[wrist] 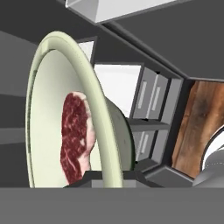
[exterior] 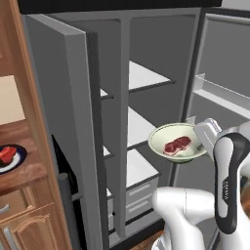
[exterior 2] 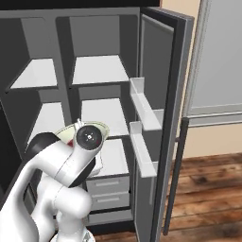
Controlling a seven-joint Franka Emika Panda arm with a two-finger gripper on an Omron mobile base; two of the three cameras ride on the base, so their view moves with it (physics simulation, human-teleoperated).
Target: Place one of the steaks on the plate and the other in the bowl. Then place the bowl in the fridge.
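The white arm rises in front of the open fridge (exterior: 122, 97), its forearm bent upward and its wrist turned toward the shelves. The pincer (exterior: 204, 139) is clamped tight on the near rim of the bowl (exterior: 161, 141) and holds it in the air, roughly level, just in front of the fridge's middle shelves. One steak (exterior: 177, 145) lies inside the bowl.

The left base view shows the bowl's inside and, at the far left, the worktop (exterior: 24, 171) carrying the plate (exterior: 18, 158) with the second steak (exterior: 6, 154) on it, right beside the fridge. In the right base view the arm's wrist covers most of the bowl (exterior 2: 64, 133), so just a pale edge shows; this view also shows the right door swung open with its door racks (exterior 2: 142, 123), and the wooden floor (exterior 2: 208, 189). The hand view looks along the bowl's rim (wrist: 78, 65) with the steak (wrist: 76, 135) seen close up, white shelves and drawers (wrist: 148, 100) behind it.
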